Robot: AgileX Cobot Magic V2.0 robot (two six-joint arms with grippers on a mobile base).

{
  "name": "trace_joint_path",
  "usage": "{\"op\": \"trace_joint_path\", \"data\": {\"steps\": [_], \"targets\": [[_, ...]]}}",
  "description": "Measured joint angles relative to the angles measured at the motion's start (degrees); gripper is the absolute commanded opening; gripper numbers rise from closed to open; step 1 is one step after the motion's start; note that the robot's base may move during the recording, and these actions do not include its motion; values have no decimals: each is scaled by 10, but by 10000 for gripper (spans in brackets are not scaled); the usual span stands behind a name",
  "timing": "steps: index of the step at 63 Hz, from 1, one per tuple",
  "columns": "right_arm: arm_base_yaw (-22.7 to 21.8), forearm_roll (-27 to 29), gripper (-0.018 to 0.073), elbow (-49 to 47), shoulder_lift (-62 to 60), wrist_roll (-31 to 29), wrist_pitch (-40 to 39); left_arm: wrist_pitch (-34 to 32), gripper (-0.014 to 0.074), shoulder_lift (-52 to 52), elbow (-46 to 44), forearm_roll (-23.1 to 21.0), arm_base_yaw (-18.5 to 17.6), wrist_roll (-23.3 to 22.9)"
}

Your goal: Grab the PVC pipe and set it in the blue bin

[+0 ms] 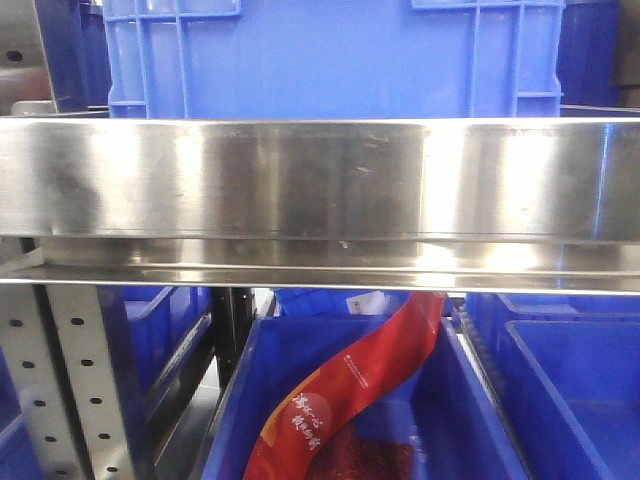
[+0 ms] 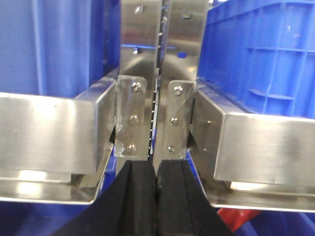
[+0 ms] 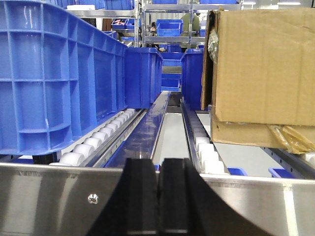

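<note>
Both grippers seen closed w/ nothing held: left gripper (image 2: 156,196) at steel rack joint (image 2: 156,123), right gripper (image 3: 158,196) at roller lane. PVC pipe not seen in any view; red pouch (image 1: 345,400) lies in lower blue bin (image 1: 235,400).

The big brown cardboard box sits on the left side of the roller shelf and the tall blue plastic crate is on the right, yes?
Not quite, the sides are swapped. In the right wrist view, the big brown cardboard box sits on the right side of the roller shelf, and the tall blue plastic crate is on the left.
</note>
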Motion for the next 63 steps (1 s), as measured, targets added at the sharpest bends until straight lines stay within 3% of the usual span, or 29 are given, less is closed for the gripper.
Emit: {"op": "trace_joint_path", "data": {"steps": [10, 28, 63], "targets": [[0, 0, -169, 0, 0, 0, 0, -15, -111, -1, 1, 27, 3, -9], [0, 0, -169, 0, 0, 0, 0, -59, -111, -1, 1, 27, 3, -9], [0, 0, -169, 0, 0, 0, 0, -61, -111, -1, 1, 27, 3, -10]]}}
